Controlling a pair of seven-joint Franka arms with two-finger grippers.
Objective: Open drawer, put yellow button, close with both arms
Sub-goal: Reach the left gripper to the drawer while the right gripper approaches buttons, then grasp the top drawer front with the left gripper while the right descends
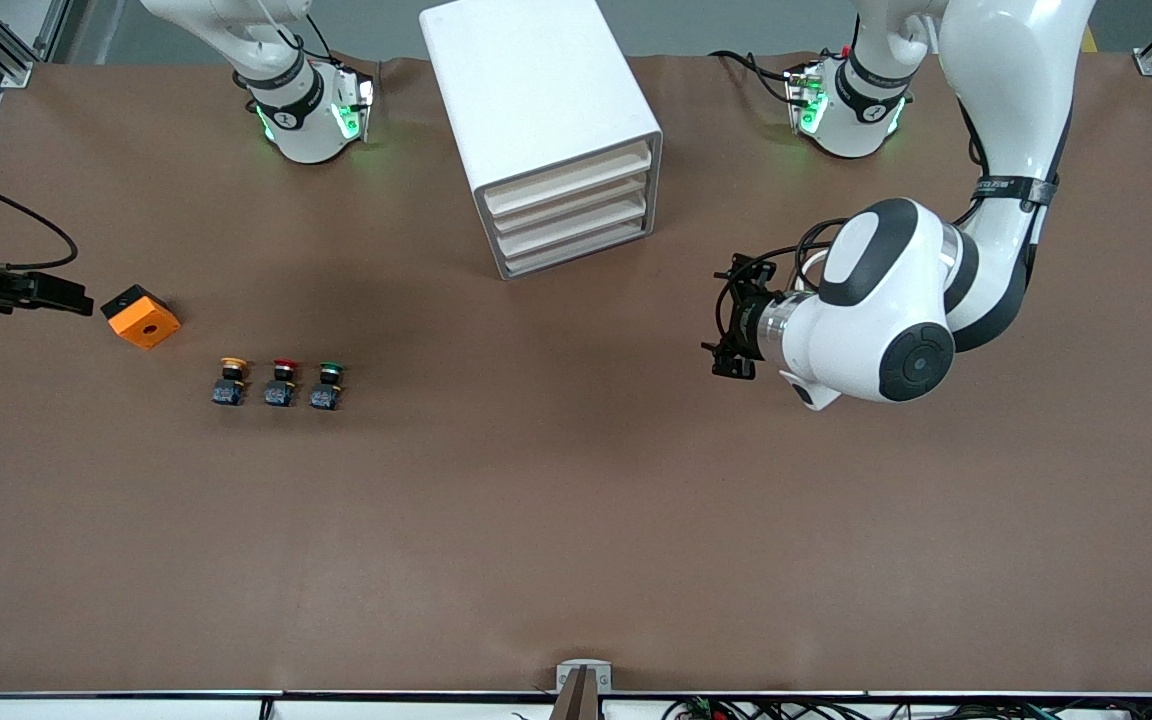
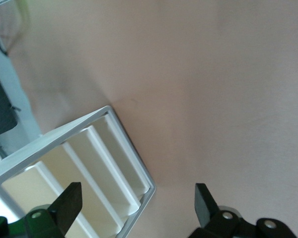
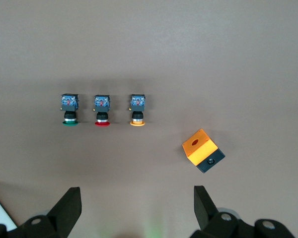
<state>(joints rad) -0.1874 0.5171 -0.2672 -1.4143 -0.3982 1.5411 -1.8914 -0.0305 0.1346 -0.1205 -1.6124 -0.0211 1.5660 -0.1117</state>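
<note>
The white cabinet (image 1: 536, 90) stands at the table's middle, near the robots' bases. Its top drawer (image 1: 568, 178) is shut, like the three below it. The yellow button (image 1: 231, 380) stands on the table toward the right arm's end, first in a row of three; it also shows in the right wrist view (image 3: 136, 113). My left gripper (image 1: 728, 320) is open and empty, raised beside the cabinet's front toward the left arm's end. The left wrist view shows the cabinet's front frame (image 2: 134, 148) between the open fingers (image 2: 69, 203). My right gripper (image 1: 76, 298) is open and empty, high over the table by the orange box.
A red-capped button (image 1: 282, 382) and a green-capped button (image 1: 328, 384) stand beside the yellow one. An orange box with a black base (image 1: 141, 316) lies farther from the front camera than the buttons, toward the right arm's end; it also shows in the right wrist view (image 3: 202, 150).
</note>
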